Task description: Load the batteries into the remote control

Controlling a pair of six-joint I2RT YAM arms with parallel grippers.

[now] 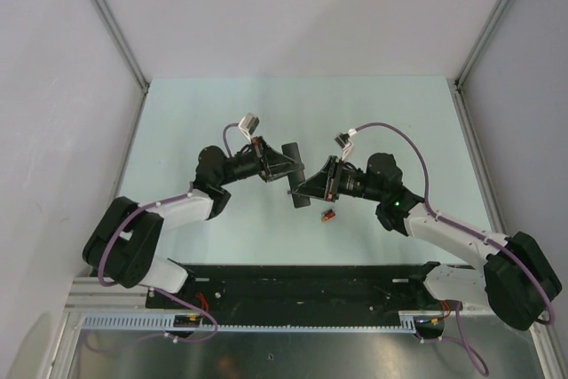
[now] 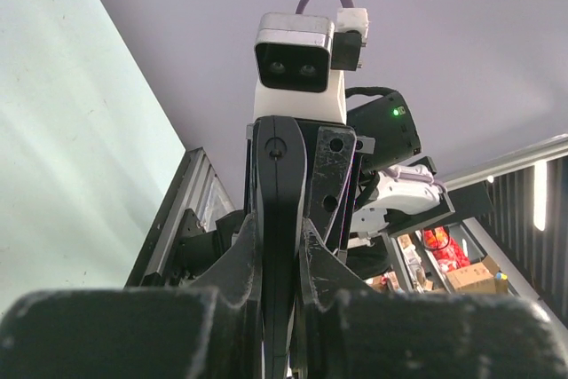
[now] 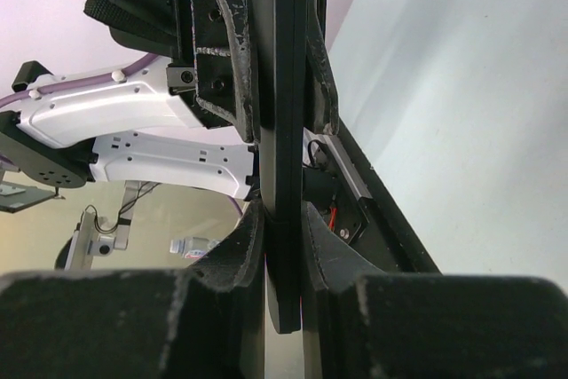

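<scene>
Currently I'm clamping the remote control point(image 3: 286, 130) in left gripper point(image 2: 277, 272) and right gripper point(image 3: 284, 246), probably opening it; next I'm needing the red battery point(image 1: 330, 215) near the right one

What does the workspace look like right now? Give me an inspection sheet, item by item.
Surface: pale green tabletop, no spills seen.
Job's things: remote control held edge-on between both grippers; red-orange battery lying on the tabletop near the right gripper; blue battery not seen.
Clutter: nothing seen.
Grippers: left gripper and right gripper face each other, both shut on the remote control.
Cables: left purple cable and right purple cable loop above the wrists.
Surroundings: grey walls.
</scene>
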